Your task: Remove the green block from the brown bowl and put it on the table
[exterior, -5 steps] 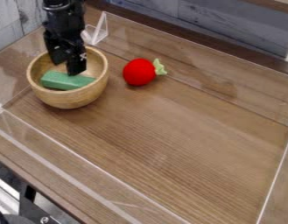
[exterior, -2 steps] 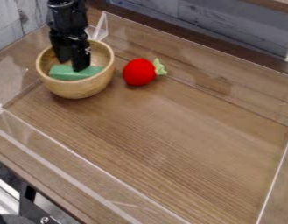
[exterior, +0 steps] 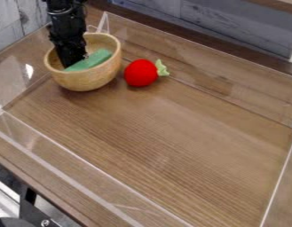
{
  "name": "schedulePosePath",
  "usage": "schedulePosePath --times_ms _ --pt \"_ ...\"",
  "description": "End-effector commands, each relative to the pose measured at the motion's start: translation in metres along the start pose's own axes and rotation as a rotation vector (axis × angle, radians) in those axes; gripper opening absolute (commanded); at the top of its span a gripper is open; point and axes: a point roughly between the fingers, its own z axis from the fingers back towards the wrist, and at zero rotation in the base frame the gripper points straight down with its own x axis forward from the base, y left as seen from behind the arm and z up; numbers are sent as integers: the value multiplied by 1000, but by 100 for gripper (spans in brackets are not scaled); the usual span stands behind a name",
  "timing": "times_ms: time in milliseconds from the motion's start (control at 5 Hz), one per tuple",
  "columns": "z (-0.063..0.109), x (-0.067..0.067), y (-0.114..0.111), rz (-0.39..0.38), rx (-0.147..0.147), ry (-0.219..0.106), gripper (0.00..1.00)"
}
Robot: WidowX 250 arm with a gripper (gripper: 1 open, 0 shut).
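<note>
Green block [exterior: 90, 60] lies tilted inside the brown bowl [exterior: 84, 78], against your jaws [exterior: 72, 60]. You cannot tell whether they are clamped on it or apart.

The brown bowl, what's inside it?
Inside the brown bowl I can see the green block, leaning up toward one side. The black claw reaches in too. It covers part of the bowl, so I can't see what's beneath it.

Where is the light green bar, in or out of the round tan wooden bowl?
In: the bar lies within the bowl's rim.
</note>
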Motion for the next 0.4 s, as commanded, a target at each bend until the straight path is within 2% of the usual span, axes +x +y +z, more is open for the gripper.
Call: schedulePosePath --times_ms 0,200 --pt "8 -3 0 -22 -10 11 0" --pt "37 -4 -4 -8 -24 -44 0"
